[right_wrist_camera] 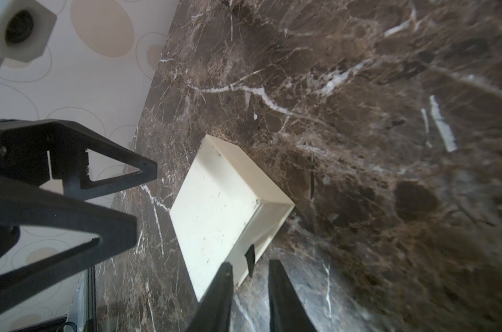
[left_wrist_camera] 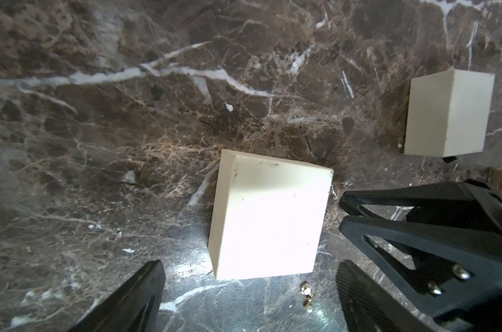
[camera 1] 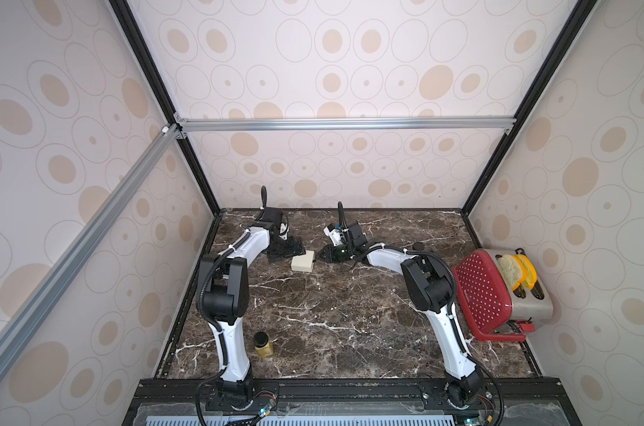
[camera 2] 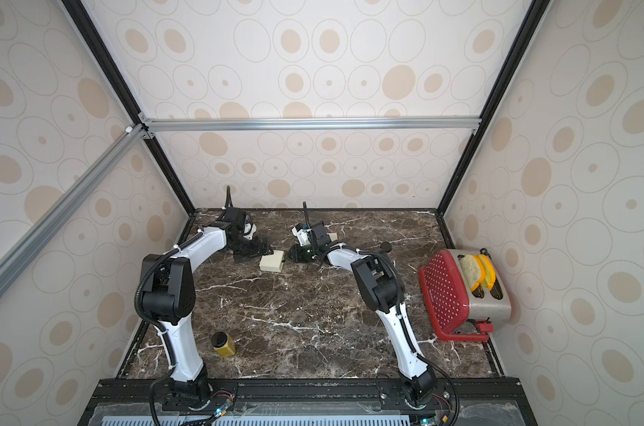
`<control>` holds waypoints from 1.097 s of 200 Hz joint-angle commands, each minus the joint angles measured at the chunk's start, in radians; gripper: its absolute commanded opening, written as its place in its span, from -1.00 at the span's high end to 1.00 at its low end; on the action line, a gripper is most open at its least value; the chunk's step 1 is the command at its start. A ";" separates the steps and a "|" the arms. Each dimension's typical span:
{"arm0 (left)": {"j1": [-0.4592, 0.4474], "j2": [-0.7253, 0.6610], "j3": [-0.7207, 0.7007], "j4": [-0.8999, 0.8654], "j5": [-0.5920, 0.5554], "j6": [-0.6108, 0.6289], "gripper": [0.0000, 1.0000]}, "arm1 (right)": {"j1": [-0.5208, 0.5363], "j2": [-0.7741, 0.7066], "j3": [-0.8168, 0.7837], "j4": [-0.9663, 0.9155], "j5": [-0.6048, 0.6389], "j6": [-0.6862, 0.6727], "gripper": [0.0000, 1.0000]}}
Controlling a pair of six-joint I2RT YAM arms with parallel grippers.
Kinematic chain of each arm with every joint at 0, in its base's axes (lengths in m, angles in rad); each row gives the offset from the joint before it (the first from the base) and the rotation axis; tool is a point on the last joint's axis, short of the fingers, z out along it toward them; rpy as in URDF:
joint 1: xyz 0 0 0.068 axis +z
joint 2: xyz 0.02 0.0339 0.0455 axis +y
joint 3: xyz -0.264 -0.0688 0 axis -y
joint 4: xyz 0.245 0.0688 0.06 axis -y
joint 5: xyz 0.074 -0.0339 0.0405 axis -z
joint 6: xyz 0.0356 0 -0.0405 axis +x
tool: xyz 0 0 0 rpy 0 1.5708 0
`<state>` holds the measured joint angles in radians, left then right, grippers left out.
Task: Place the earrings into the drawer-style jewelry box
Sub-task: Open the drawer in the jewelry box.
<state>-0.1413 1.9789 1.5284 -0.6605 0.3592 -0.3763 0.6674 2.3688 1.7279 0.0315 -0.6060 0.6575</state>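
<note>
The right tool (right_wrist_camera: 250,262), fingers a slim gap apart, brackets the black pull tab (right_wrist_camera: 249,254) of the cream jewelry box (right_wrist_camera: 215,215); the left tool (left_wrist_camera: 249,264) gapes wide above the earrings (left_wrist_camera: 306,293), which lie on the table (left_wrist_camera: 100,143) just beside the box.

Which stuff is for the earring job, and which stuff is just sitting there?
For the job: earrings, cream jewelry box.
Just lying about: amber jar, toaster, second cream box (probably).
</note>
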 commanded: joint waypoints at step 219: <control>0.043 0.098 -0.034 -0.031 -0.020 -0.001 -0.46 | -0.002 0.057 0.009 0.056 -0.053 0.074 1.00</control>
<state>-0.1108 2.0544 1.5135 -0.6788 0.3614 -0.3664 0.6682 2.4172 1.7348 0.0956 -0.6750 0.7288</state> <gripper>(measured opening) 0.742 0.051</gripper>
